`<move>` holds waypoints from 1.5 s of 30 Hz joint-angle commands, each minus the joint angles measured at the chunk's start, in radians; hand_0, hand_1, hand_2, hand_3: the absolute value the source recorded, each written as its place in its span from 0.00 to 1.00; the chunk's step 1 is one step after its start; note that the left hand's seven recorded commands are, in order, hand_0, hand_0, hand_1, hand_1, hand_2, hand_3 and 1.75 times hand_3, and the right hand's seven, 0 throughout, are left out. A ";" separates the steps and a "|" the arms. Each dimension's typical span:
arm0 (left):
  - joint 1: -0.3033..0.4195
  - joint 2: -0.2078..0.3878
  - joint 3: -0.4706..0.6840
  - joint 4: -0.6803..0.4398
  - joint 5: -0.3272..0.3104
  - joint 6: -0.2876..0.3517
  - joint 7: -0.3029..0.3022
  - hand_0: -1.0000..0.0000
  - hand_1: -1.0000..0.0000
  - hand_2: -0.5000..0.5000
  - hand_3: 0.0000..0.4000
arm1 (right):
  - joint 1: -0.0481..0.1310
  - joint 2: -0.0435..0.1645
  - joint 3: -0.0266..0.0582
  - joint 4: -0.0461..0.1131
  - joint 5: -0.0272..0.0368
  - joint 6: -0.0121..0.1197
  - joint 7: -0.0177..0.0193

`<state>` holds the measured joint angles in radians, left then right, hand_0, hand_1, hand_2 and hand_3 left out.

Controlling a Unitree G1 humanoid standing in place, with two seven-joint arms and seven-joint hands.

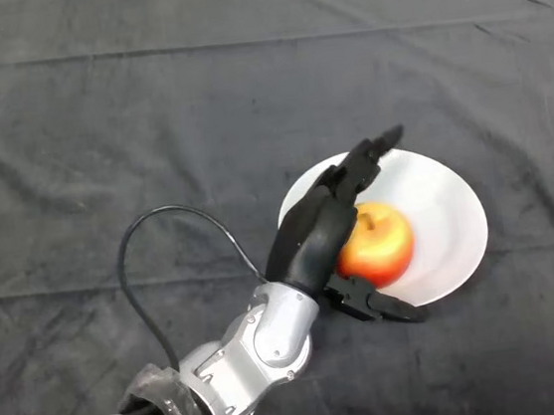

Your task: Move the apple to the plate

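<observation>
Surface: I see a table w/ dark cloth (99, 138) over the whole view, creased; one long fold runs left-right near the top, another across the lower third. No room visible beyond the cloth; can't tell anything abt walls or floor.

Plate (447, 208): white, round, right of centre. Bare part shows mostly on its 12 to 4 o'clock side.

Apple (382, 246): red w/ yellow patch on top, sits on the plate, in its lower-left part, toward 7 o'clock from plate centre. Stem dimple faces up and a bit toward 11 o'clock, so its axis is near upright, leaning slightly away from me. Roughly round; no clear long axis that I can call.

Left hand (315, 233): black, comes in from 7 o'clock on the silver-grey arm (271, 333). Palm is against the apple's left side. Fingers (366, 157) reach out fairly straight toward 1 o'clock, over the plate's upper-left rim, passing the apple at its 11 o'clock side. Thumb (378, 306) sticks out toward 4 o'clock below the apple, over the plate's lower edge. So the hand is spread, fingers and thumb apart, apple between them; not curled round it as far as I can see. Whether the thumb touches the apple: can't tell.
</observation>
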<state>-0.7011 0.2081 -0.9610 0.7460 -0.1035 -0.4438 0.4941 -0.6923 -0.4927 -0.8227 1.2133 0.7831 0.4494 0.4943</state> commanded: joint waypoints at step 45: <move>0.434 0.467 0.921 0.031 -0.393 -0.439 -0.226 1.00 1.00 0.50 0.00 | -0.037 -0.030 -0.0130 -0.023 0.0270 -0.003 -0.0024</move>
<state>-0.2896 0.6175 -0.0513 0.7703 -0.4875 -0.8644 0.2712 -0.6922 -0.4928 -0.8226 1.2133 0.7832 0.4500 0.4944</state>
